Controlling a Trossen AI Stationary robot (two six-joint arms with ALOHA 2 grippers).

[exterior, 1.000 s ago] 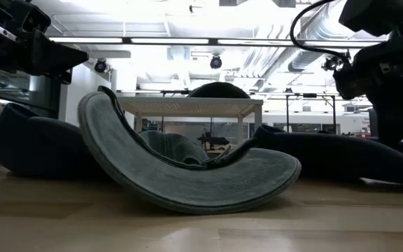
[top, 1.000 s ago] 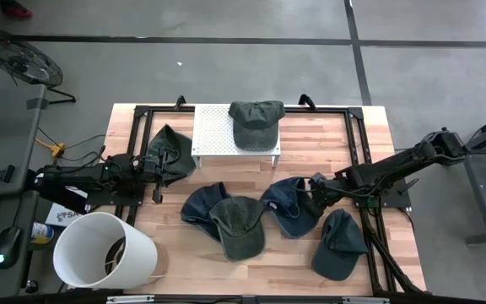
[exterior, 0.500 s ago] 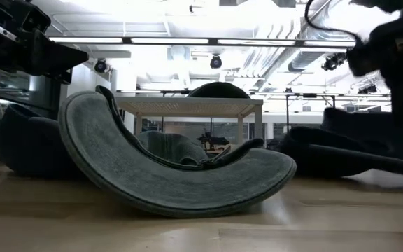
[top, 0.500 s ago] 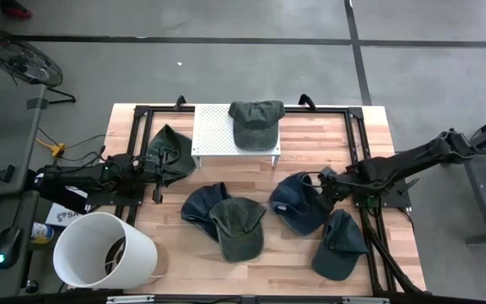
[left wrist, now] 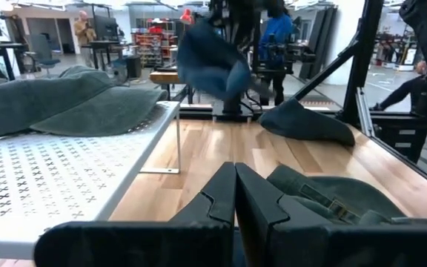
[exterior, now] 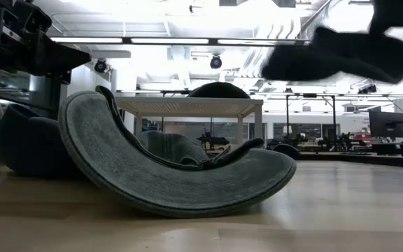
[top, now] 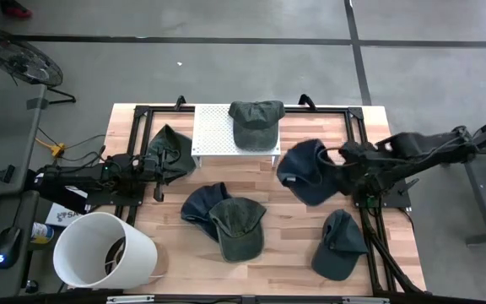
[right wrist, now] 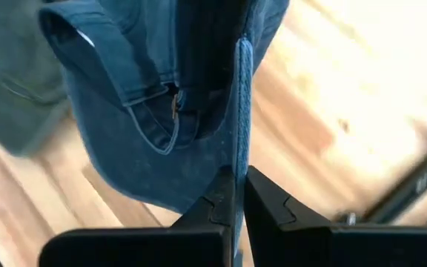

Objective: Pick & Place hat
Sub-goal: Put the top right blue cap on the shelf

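**A:** Denim-blue cap's the one in play. Going left to right on the overhead shot: white bucket (top: 104, 252) at the near left corner, left gripper (top: 152, 166) parked at the left edge with a dark green cap (top: 170, 152) right by its tip. Its fingers are pressed together, and from its own wrist view there's nothing between them. Then the white perforated stand (top: 218, 131) at the back with a green cap (top: 256, 121) sitting on its right part, and a navy cap and an olive cap (top: 239, 226) overlapping mid-table.

**B:** And the right side?

**A:** The right gripper (top: 344, 165) has the blue cap (top: 306, 171) pinched by its fabric edge, fingers clamped tight on it. The low view shows it hanging clear off the table, up high. One more dark cap (top: 338, 243) lies near the right front corner, untouched.

**B:** So it's mid-carry. Where's it headed, you reckon?

**A:** My guess is the stand, since one cap's already there, but I can't tell for sure. It's just beside the stand's right end now.

**B:** Tips for doing it clean?

**A:** It's a thin pinch on floppy cloth, so I'd go smooth, no jerks, or it swings and could slip. Keep it high enough to clear the stand's edge, aim for the bare left part so it doesn't shove the green cap, and let go only once the crown's resting on the surface.
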